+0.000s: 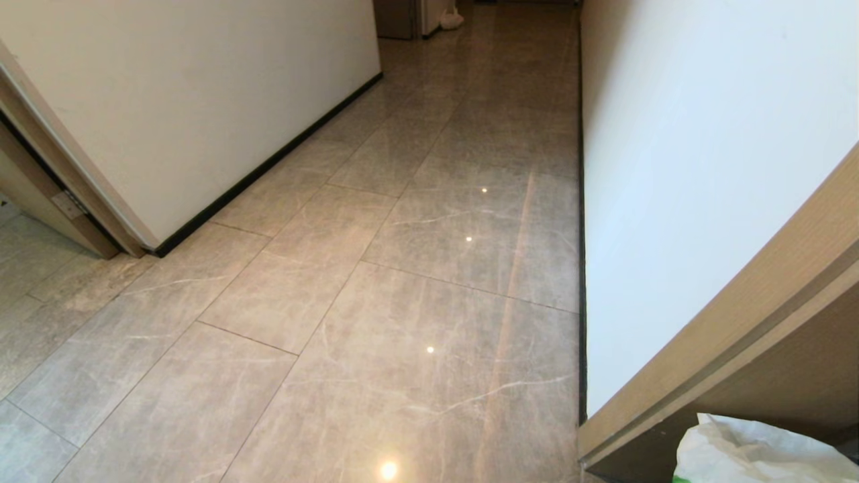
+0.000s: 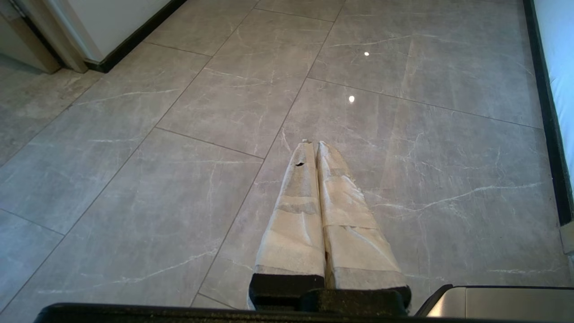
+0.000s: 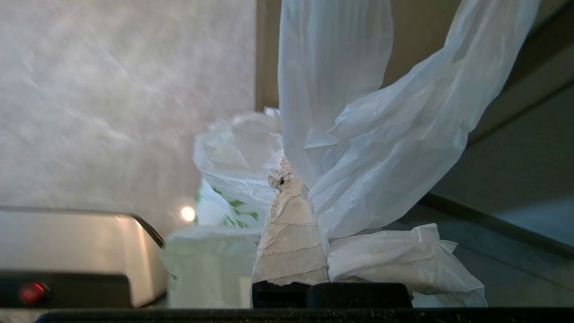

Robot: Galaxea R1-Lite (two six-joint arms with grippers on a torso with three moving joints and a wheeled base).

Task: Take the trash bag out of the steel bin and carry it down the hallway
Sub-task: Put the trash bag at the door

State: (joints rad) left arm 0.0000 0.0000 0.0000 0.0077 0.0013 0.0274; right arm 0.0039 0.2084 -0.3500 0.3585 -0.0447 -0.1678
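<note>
While the head view looked down the hallway [image 1: 429,268], neither arm showed in it; only a puff of the trash bag [image 1: 758,453] rose at its lower right corner, beside a wooden door frame [image 1: 738,322]. Seen from its own wrist camera, the left gripper [image 2: 313,146] pointed forward and low over the floor tiles [image 2: 179,179], its two tape-wrapped fingers [image 2: 296,215] pressed together with nothing between them. The right gripper [image 3: 283,172] was clenched on the trash bag [image 3: 381,148]: one taped finger [image 3: 289,242] was visible, the other hidden behind plastic, and the film was pinched at the tip. From there, two broad strips of the bag ran past the tip toward the frame's upper edge, while crumpled folds bunched around the base of the finger.

The bag was thin, translucent and white, wrinkled, with small green print showing through a bulging part just behind the fingertip. More than one bag was in view. A brushed metal body with a black edge [image 3: 89,251] lay close beside the right gripper, bearing one small red light [image 3: 32,292]. Far down the hallway, one small pale bag [image 1: 451,19] sat on the floor against the left wall [image 1: 201,100]. Four bright light reflections dotted the glossy tiles in the head view.
</note>
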